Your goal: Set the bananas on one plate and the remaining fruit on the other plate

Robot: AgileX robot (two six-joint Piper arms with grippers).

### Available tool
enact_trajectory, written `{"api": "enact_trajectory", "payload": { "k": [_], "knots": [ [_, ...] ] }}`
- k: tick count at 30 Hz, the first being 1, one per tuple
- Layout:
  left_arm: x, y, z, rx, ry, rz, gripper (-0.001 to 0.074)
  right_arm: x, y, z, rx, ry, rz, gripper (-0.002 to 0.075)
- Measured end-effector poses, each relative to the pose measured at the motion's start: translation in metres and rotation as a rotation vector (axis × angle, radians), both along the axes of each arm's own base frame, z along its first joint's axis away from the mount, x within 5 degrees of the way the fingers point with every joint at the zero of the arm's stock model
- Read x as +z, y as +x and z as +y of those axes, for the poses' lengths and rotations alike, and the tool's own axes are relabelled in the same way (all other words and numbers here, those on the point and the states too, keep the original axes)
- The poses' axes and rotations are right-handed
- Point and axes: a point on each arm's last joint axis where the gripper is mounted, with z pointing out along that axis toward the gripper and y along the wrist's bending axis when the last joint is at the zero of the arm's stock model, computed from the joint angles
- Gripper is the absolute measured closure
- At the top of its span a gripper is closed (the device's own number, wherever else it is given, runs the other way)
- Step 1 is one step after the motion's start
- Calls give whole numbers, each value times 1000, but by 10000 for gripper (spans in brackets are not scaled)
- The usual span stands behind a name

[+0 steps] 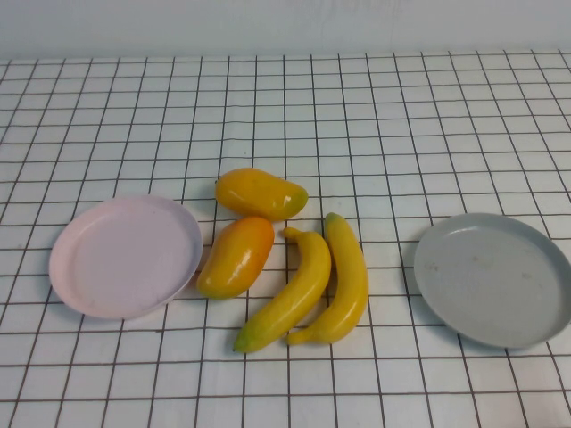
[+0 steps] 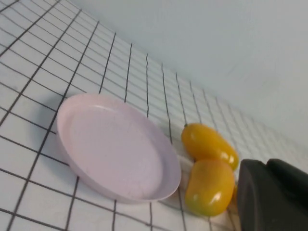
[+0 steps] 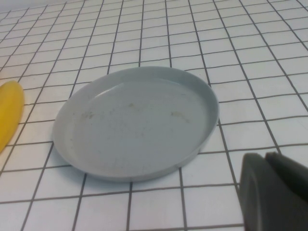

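Two bananas lie side by side at the front of the table, close to the raised camera: the slimmer banana [image 1: 287,294] on the left with its green tip pointing toward the robot, and the thicker banana [image 1: 343,280] just to its right, the two touching along their length. Behind them sit two mangoes. One, the redder mango [image 1: 235,256], lies just beside the rim of the pink plate [image 1: 89,285] at the left of the table, and the yellow mango [image 1: 260,193] lies behind it, touching it. Over at the right, well apart from the fruit, rests the grey-blue plate [image 1: 535,294] with a few faint marks on its floor. Both plates hold nothing.

Neither arm shows in the high view. A dark piece of the left gripper [image 2: 274,197] appears near the mangoes and the pink plate; a dark piece of the right gripper [image 3: 272,192] appears beside the grey-blue plate. Both grippers' fingers are clenched.
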Motion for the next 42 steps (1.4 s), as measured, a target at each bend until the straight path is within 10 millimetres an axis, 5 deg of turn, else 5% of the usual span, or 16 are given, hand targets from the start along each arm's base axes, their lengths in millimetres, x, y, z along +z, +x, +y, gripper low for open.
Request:
{"api": "enact_trajectory", "payload": {
  "k": [6,10,16,20,24,27,36,42],
  "knots": [
    [54,15,-7,-161,389,125,738,0,0,0,0,0,0,741],
    [96,43,-10,-273,604,158,738,0,0,0,0,0,0,741],
    [132,87,-18,-409,699,221,736,0,0,0,0,0,0,741],
    [125,119,-34,-552,806,331,619,0,0,0,0,0,0,741],
    [108,146,-61,-675,906,407,295,0,0,0,0,0,0,741],
    [101,167,-82,-729,946,447,120,0,0,0,0,0,0,741],
    [76,245,-138,-813,948,589,67,0,0,0,0,0,0,741],
    [34,284,-164,-864,950,709,67,0,0,0,0,0,0,741]
  ]
}}
